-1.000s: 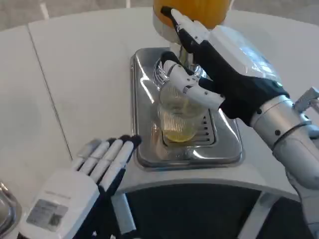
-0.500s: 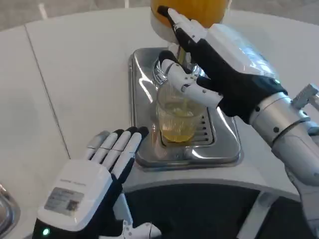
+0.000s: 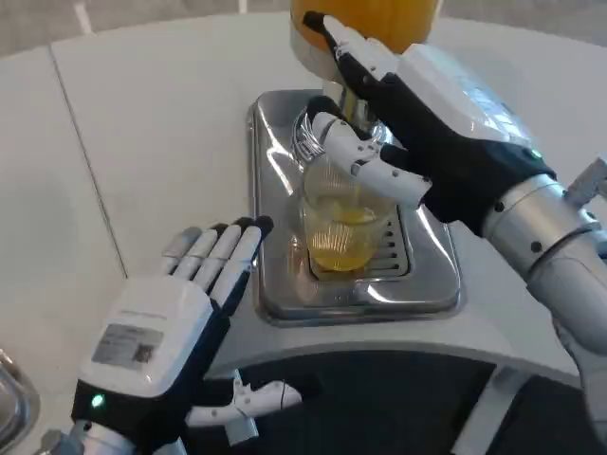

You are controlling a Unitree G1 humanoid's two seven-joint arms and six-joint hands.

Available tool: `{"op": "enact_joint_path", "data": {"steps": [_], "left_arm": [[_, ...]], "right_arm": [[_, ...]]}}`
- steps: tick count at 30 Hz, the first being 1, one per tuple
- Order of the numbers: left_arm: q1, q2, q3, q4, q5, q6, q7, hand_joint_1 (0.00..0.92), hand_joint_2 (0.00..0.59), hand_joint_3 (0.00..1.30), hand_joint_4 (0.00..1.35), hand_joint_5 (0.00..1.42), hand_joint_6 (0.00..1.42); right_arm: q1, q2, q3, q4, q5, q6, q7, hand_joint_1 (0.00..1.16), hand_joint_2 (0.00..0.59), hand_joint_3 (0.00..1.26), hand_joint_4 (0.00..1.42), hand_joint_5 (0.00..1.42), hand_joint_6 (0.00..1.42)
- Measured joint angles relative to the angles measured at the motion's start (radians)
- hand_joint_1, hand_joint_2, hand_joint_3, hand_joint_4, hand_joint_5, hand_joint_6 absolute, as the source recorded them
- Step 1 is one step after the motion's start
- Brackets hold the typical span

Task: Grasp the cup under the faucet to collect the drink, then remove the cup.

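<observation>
The right hand [image 3: 432, 123] is open at the drink dispenser's tap, above the ribbed clear cup [image 3: 340, 227]. The cup is sitting on the shiny steel tray [image 3: 275, 190], holding yellow drink. The left hand [image 3: 166, 327] is raised, fingers spread, grasping nothing, near the surface's [image 3: 161, 123] front edge.

Noted a white table [image 3: 171, 123], crossed by a thin dark seam [image 3: 90, 171] running from the far left down toward the near side. Found a shiny steel drip tray [image 3: 275, 190] lying flat on the table close to the near edge, with a slotted grate [image 3: 394, 248] set into its right part. Caught bright reflections along the tray's raised rim. Made out a curved metal rim [image 3: 14, 403] at the lower left corner, too cropped to identify. Saw a dark gap [image 3: 379, 398] below the table's rounded near edge, crossed by a white strut [image 3: 488, 408]. Glimpsed grey floor [image 3: 142, 11] beyond the far edge.
</observation>
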Motion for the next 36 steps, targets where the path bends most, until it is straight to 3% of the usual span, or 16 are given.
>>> {"op": "enact_joint_path", "data": {"steps": [5, 12, 17, 19, 29, 32, 36], "left_arm": [[-0.021, 0.001, -0.001, 0.013, -0.001, 0.006, 0.0, 0.007, 0.099, 0.0, 0.0, 0.06, 0.05], [-0.029, 0.001, -0.006, 0.025, -0.002, 0.008, 0.0, 0.0, 0.1, 0.0, 0.0, 0.06, 0.05], [-0.036, 0.001, -0.015, 0.029, -0.004, 0.012, 0.001, 0.0, 0.106, 0.0, 0.0, 0.08, 0.07], [-0.037, 0.002, -0.02, 0.031, -0.007, 0.012, 0.002, 0.0, 0.111, 0.0, 0.0, 0.09, 0.08], [-0.046, -0.001, -0.038, 0.048, -0.008, 0.013, 0.02, 0.0, 0.116, 0.0, 0.0, 0.11, 0.09], [-0.06, -0.001, -0.04, 0.059, -0.008, 0.017, 0.023, 0.0, 0.132, 0.0, 0.0, 0.14, 0.12], [-0.076, -0.009, -0.043, 0.074, -0.007, 0.018, 0.062, 0.0, 0.135, 0.0, 0.0, 0.15, 0.14]], "right_arm": [[0.02, 0.0, -0.014, -0.022, 0.002, 0.003, 0.003, 0.0, 0.575, 0.0, 0.0, 0.0, 0.0], [0.104, -0.002, -0.07, -0.103, 0.004, 0.008, -0.004, 0.0, 0.586, 0.01, 0.0, 0.0, 0.0], [0.234, 0.008, -0.134, -0.167, -0.005, -0.015, -0.093, 0.03, 0.586, 0.02, 0.0, 0.0, 0.0], [0.303, 0.034, -0.159, -0.185, -0.02, -0.018, -0.147, 0.03, 0.585, 0.02, 0.0, 0.0, 0.0], [0.429, 0.114, -0.161, -0.203, -0.041, -0.009, -0.217, 0.05, 0.576, 0.02, 0.0, 0.0, 0.0], [0.452, 0.114, -0.153, -0.204, -0.045, -0.011, -0.216, 0.05, 0.574, 0.02, 0.0, 0.0, 0.0], [0.479, 0.078, -0.146, -0.212, -0.052, -0.043, -0.198, 0.06, 0.566, 0.01, 0.0, 0.0, 0.0]]}}
